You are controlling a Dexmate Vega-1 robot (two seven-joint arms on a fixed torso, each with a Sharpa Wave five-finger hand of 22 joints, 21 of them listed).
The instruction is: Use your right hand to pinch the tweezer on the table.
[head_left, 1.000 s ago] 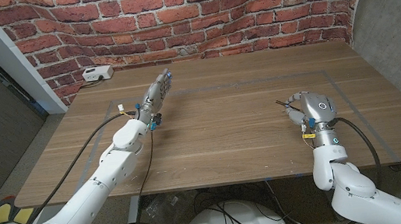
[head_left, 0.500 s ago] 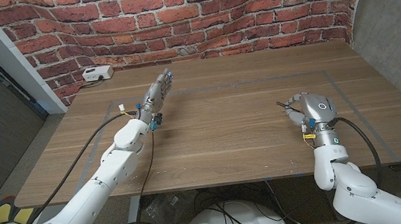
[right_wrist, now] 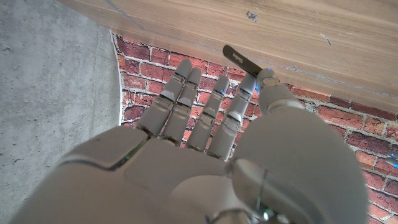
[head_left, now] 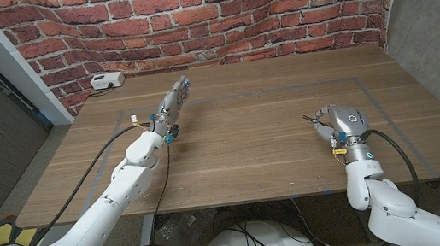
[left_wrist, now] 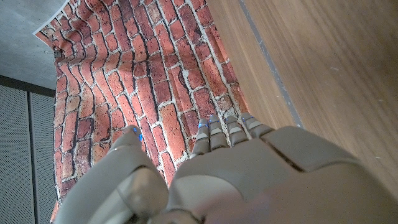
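The tweezer (right_wrist: 241,60) is a thin dark metal strip, and its end sticks out past the tips of my right hand (right_wrist: 205,162). The thumb (right_wrist: 272,91) and a neighbouring finger (right_wrist: 240,103) pinch it, while the other fingers are curled beside them. In the head view the tweezer (head_left: 313,116) shows as a short dark line at the fingertips of my right hand (head_left: 342,120), over the right part of the table (head_left: 240,146). My left hand (head_left: 172,102) is far off at the back left, with its fingers stretched out and nothing in it.
A white box (head_left: 106,81) with a cable lies at the table's back left corner, against the brick wall (head_left: 213,12). Thin grey tape lines (head_left: 371,93) mark a rectangle on the tabletop. Black cables run along my left arm (head_left: 124,175).
My right hand has shifted slightly toward the table's near edge, with the tweezer still at its fingertips. The left arm has not moved.
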